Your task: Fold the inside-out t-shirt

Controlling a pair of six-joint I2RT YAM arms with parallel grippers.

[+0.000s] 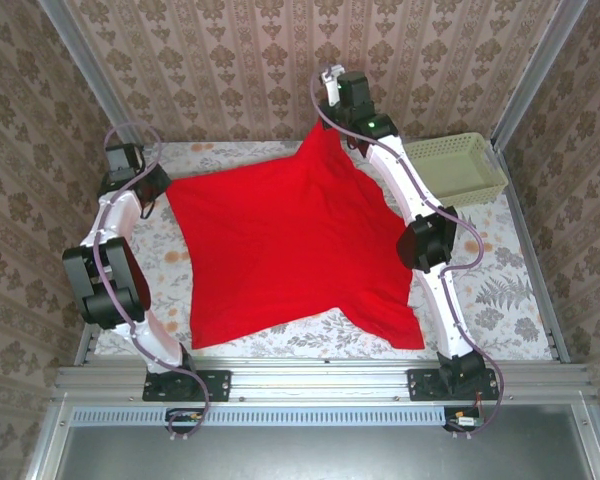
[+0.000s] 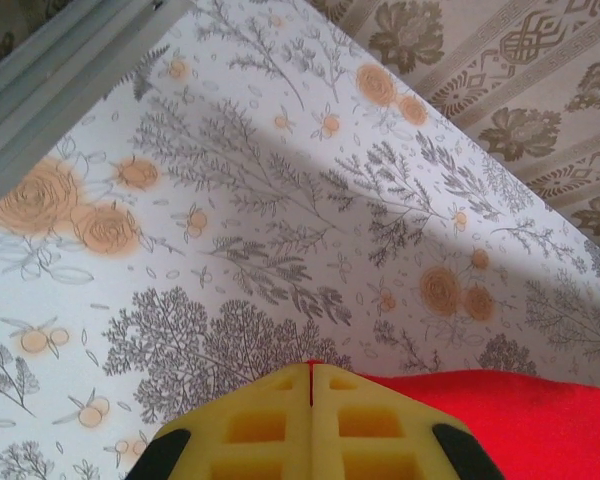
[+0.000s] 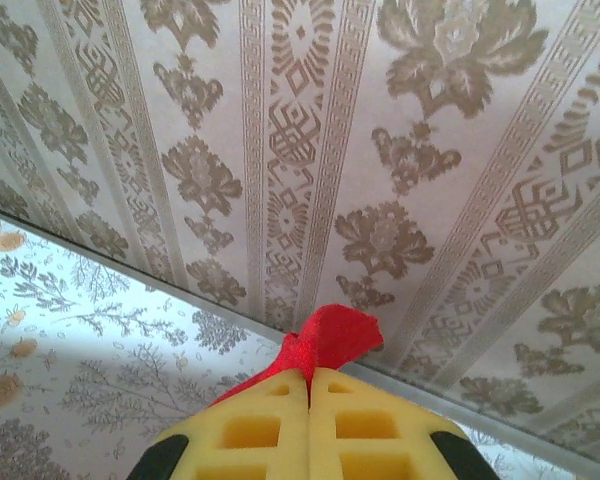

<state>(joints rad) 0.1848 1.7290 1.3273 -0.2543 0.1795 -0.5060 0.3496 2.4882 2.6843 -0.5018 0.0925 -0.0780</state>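
The inside-out t-shirt [image 1: 285,240] is bright red and lies spread over most of the flower-patterned table. My left gripper [image 1: 158,186] is at the shirt's far left corner, well above the table. In the left wrist view its yellow fingers [image 2: 270,425] are pressed together with a thin sliver of red cloth [image 2: 500,415] between the tips. My right gripper [image 1: 330,118] holds the far corner, pulled up into a peak near the back wall. In the right wrist view its gripper [image 3: 309,378] is shut, and a tuft of red cloth [image 3: 332,335] sticks out past the tips.
A pale green basket [image 1: 458,168] stands at the back right of the table, just right of the right arm. Patterned walls close in the back and both sides. A metal rail [image 1: 320,380] runs along the near edge, where both arm bases are bolted.
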